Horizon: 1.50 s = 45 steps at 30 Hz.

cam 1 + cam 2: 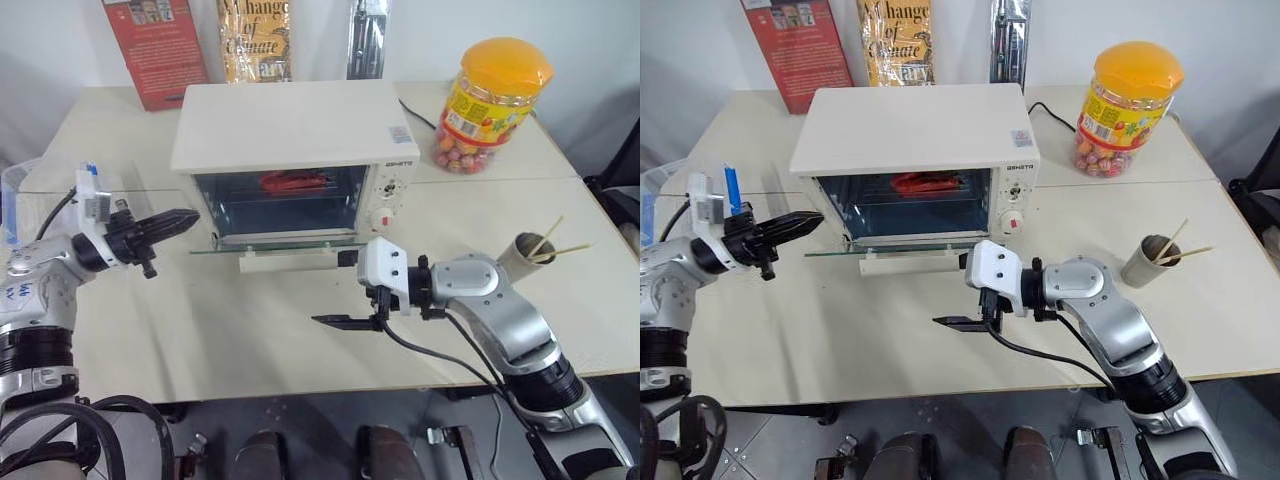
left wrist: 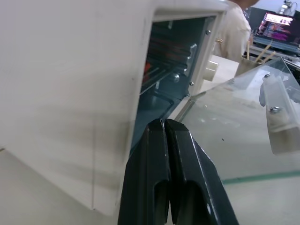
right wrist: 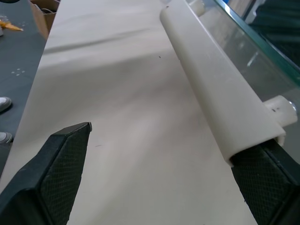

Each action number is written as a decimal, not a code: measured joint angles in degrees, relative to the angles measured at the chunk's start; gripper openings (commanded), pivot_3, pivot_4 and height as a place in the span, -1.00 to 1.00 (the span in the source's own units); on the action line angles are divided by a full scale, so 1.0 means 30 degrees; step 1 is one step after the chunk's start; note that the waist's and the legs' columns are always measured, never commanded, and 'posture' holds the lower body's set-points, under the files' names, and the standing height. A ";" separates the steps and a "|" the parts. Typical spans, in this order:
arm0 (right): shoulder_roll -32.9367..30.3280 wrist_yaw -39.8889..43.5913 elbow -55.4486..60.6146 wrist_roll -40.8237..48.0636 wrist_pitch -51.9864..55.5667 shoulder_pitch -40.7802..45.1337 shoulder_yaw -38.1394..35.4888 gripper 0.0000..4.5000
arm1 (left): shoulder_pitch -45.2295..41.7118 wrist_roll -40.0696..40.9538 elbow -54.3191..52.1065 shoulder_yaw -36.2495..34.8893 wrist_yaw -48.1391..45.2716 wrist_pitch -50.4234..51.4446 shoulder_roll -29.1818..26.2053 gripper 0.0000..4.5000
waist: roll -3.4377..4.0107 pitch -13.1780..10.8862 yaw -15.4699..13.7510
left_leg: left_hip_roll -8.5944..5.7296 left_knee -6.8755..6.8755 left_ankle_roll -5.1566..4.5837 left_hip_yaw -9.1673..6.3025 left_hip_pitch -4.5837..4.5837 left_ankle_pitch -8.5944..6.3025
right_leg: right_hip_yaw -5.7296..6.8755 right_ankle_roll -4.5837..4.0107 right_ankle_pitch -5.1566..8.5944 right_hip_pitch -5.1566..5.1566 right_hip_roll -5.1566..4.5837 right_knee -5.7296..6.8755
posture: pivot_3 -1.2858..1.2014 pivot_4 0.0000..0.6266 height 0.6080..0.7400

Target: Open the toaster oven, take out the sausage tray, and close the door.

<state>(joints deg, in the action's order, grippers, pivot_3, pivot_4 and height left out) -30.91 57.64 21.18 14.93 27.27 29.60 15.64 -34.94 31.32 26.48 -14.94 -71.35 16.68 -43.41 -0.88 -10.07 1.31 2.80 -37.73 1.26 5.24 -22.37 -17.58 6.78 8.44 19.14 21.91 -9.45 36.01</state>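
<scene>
Left eye view: toaster oven (image 1: 290,130) sitting mid-table, door (image 1: 285,243) partly lowered, sausage tray (image 1: 295,183) resting inside; my left gripper (image 1: 190,217) hovering pinched shut beside the cavity
Right wrist view: my right gripper (image 3: 159,173) gaping wide beside the handle (image 3: 220,93)

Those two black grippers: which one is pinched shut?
The left gripper, beside the toaster oven's left wall, has its fingers pressed together. The right gripper, before the partly lowered door, stands wide open.

Yellow book (image 1: 893,40), table's back edge: "Change", "Climate"
Toaster oven (image 1: 910,125) front panel: small dark lettering, too tiny to read
Red book (image 1: 798,45): print unreadable
</scene>
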 measured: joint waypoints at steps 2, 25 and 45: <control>-0.0186 -0.0240 0.0412 0.0083 0.0389 -0.0333 -0.0119 1.00 | -0.0247 -0.0134 0.0343 0.0307 -0.0121 -0.0098 0.0254 -0.97 | -0.0002 -0.0001 -0.0026 | 0.0000 -0.0025 -0.0007 -0.0001 -0.0011 -0.0005 | 0.0000 0.0006 -0.0003 0.0000 0.0000 -0.0002 | 0.03 -0.52 1.00; -0.6352 0.0128 0.3544 0.2028 0.3797 -0.4912 -0.3796 1.00 | -0.1438 -0.2230 0.1886 0.3018 -0.2312 -0.0829 0.1618 -0.97 | -0.0018 -0.0008 -0.0455 | 0.0001 -0.0109 -0.0038 0.0010 -0.0017 -0.0026 | -0.0012 0.0008 -0.0004 -0.0039 0.0000 -0.0013 | 0.03 -0.52 1.00; 0.0425 -0.5651 -0.3013 -0.4253 0.1257 0.4342 0.2598 1.00 | 0.1523 -0.3436 0.0061 0.2689 -0.0064 -0.3489 0.2832 -0.97 | -0.0014 -0.0008 -0.0269 | 0.0008 -0.0144 -0.0043 0.0018 -0.0008 -0.0028 | -0.0028 0.0010 -0.0006 -0.0029 -0.0003 0.0026 | 0.03 -0.52 1.00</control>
<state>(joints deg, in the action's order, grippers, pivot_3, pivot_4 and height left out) -29.63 40.69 12.14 2.17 31.04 42.62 23.44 -30.37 21.02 26.67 -6.87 -71.54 6.21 -34.92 -0.92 -10.10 0.51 2.83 -38.17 1.13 5.30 -22.39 -17.67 6.69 8.47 19.12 21.83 -9.46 36.08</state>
